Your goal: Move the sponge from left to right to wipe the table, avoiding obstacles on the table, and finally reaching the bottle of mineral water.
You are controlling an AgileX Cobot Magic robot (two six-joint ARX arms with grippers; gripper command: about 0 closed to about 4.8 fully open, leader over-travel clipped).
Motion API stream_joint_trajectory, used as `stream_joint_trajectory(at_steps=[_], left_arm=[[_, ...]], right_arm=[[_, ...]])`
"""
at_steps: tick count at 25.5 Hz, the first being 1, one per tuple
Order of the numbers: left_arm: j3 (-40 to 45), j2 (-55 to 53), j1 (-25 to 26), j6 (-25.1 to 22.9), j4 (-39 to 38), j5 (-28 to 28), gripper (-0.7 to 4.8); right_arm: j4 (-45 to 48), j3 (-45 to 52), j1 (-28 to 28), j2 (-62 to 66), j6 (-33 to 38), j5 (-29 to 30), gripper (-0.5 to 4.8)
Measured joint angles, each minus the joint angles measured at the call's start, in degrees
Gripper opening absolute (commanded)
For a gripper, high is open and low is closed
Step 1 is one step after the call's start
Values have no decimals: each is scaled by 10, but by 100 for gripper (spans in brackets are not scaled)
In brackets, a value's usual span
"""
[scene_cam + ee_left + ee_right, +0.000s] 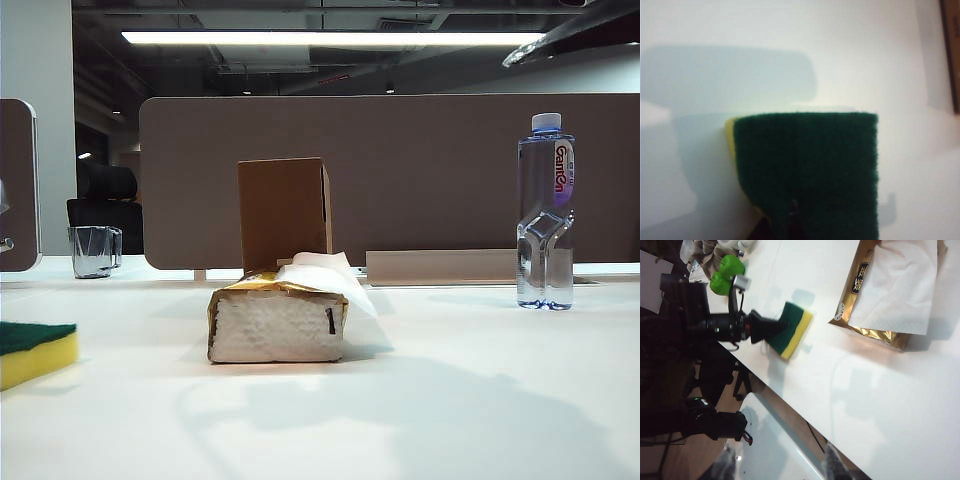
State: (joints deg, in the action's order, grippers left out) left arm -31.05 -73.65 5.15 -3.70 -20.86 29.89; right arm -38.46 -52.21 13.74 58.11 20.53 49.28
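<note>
White table lay bare and shadowed; left gripper clenched the sponge far left, right gripper unclear.

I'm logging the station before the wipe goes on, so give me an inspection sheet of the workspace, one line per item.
Surface: plain white tabletop, bare where visible.
Job's things: yellow foam sponge with green scouring top at far left; gold-edged tissue pack mid-table, brown cardboard box behind it; clear plastic water bottle upright, far right.
Clutter: clear glass mug, back left.
Grippers: left claw shut on the sponge; right claw tips barely in view, state unclear.
Cables: nothing seen on the table.
Surroundings: brown partition panels, office chair.
</note>
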Motion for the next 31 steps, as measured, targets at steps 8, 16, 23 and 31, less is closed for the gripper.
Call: stream_joint_trajectory(at_steps=[8,16,23,31], left_arm=[[68,68,0,30,2,1,-6],[97,105,0,62,5,-1,-6],[97,107,-2,64,1,-36,-6],[111,112,-60,64,37,-66,-6]], right_arm=[[0,0,0,-22,0,1,230],[0,0,0,-41,0,1,230],[-10,0,0,-49,0,2,230],[-11,0,0,-50,0,3,230]])
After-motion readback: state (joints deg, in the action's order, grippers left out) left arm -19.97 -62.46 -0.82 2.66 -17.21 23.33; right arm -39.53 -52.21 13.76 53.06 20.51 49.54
